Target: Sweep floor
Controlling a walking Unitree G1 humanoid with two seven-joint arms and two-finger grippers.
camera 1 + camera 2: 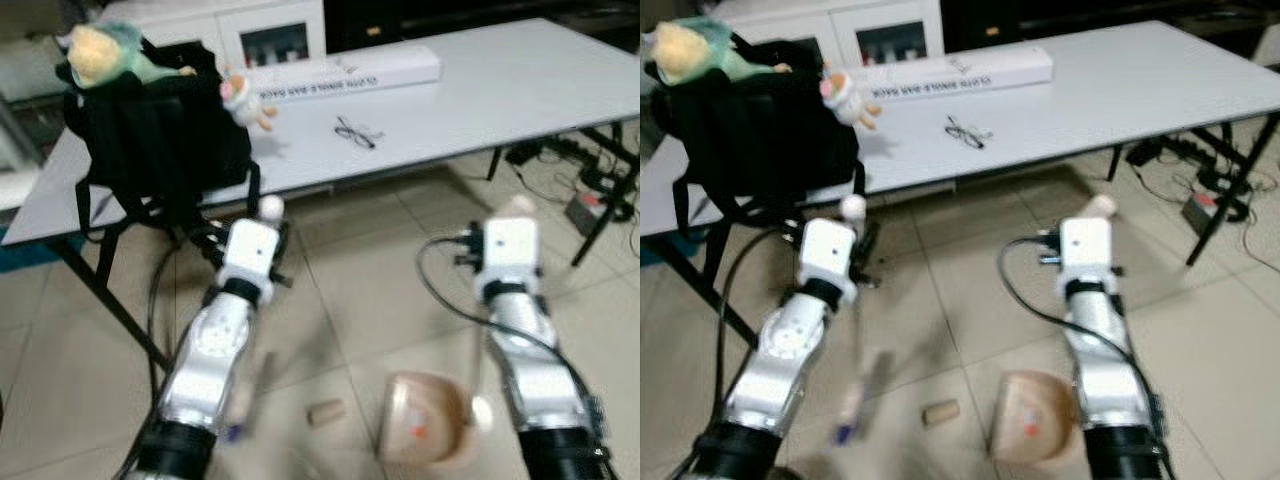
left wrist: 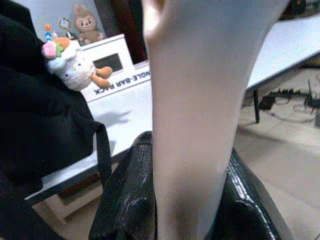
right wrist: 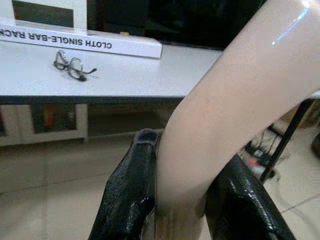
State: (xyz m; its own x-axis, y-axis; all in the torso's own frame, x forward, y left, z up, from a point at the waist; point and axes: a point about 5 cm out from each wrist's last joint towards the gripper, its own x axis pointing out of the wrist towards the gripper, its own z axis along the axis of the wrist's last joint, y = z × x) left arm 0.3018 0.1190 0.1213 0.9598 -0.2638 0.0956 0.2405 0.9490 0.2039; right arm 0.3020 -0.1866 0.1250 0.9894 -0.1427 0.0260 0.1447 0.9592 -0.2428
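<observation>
Pale floor tiles [image 1: 340,260] fill the lower half of the frame, and it all looks blurry. At the bottom middle a tan dustpan [image 1: 425,420] sits on the floor, its edge cut off by the right arm. A small cork-like piece [image 1: 325,411] lies just left of it. Left of that, a thin broom stick [image 1: 862,385] slants down, too smeared to see well. The left end effector [image 2: 192,200] squeezes a pale handle [image 2: 200,100], and its fingers [image 2: 125,200] press both sides. The right end effector [image 3: 182,200] grips another pale handle [image 3: 240,95] the same way. Across the top, a white counter [image 1: 500,90] carries a black bag [image 1: 150,130], glasses [image 1: 357,131] and a long box [image 3: 80,42] reading "CLOTH SINGLE-BAR RACK"
</observation>
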